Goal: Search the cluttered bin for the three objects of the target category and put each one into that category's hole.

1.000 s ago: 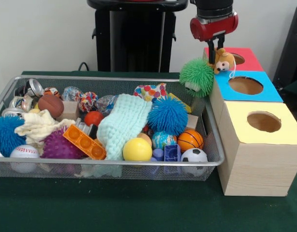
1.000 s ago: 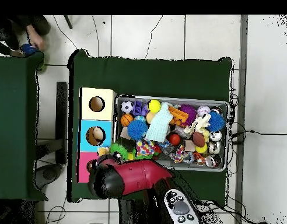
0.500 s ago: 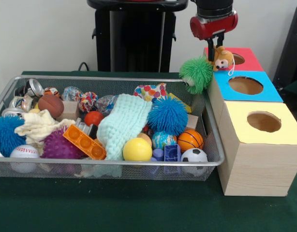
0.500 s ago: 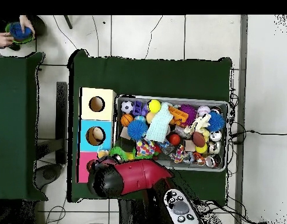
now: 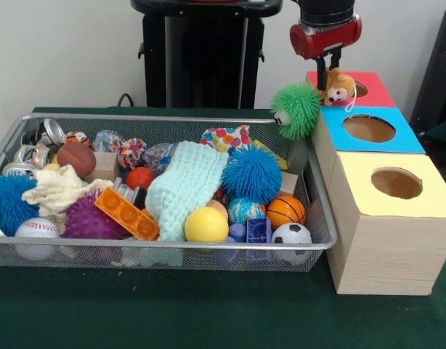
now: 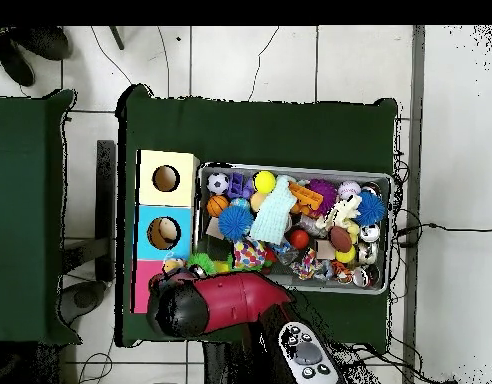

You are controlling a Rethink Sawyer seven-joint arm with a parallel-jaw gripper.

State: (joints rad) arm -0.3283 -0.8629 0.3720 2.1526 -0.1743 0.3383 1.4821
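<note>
Nearest the front camera, the green worktop (image 5: 208,313) is bare, and behind it the wire bin (image 5: 157,251) sits crowded: a soccer ball (image 5: 291,234) and yellow ball (image 5: 205,225) along its near wall, an orange block (image 5: 127,214) toward eight o'clock of the bin's middle, a pale green cloth (image 5: 183,185) draped across the centre, and a blue spiky ball (image 5: 251,173) beyond it. At three o'clock of the bin stands the row of boxes: the yellow box (image 5: 419,200) closest, then the blue box (image 5: 397,134), then the red box (image 5: 375,91) farthest back. From above, something tan seems to lie inside the blue box's hole (image 6: 163,233), perhaps a toy already delivered, though I cannot be sure. Farthest, the gripper (image 5: 327,71) hangs at the red box's near edge with its jaws closed on the small monkey toy (image 5: 339,87); a green fuzzy toy (image 5: 296,110) dangles just beside it at about eight o'clock, seemingly attached. In my judgement this item is mid-delivery, not yet released over a hole, and further searching of the bin likely remains.
</note>
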